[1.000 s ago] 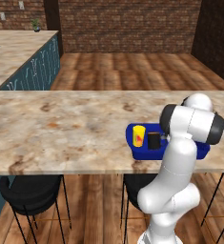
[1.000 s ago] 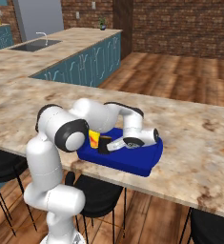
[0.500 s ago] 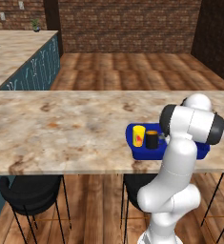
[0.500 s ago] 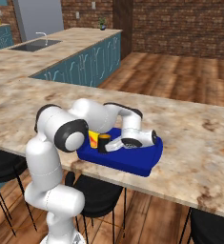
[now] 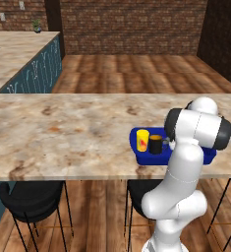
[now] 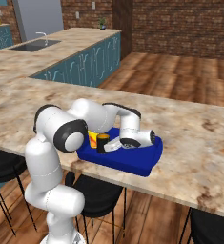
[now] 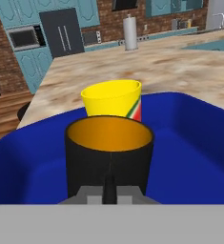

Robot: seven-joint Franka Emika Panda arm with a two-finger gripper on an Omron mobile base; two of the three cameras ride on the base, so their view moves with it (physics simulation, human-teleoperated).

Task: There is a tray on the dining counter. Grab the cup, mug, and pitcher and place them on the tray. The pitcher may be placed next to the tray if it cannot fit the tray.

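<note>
Marbled beige dining counter (image 5: pixel 63 133) carries the shallow blue tray (image 6: pixel 147 159), where my pincer (image 7: pixel 109 190) pinches the short black orange-lined mug (image 7: pixel 109 155) shut by its handle, setting it near the small yellow tapered cup (image 7: pixel 114 97).

Cup (image 7: pixel 112 97) tight behind mug (image 7: pixel 108 157)

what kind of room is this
A home-style kitchen with a dining bar, it seems, and rendered rather than real. A long marbled stone counter has black bar stools under it, a second counter holds a sink, and teal cabinets stand below.

Even rendered light, soft shadows, slight blur
</note>
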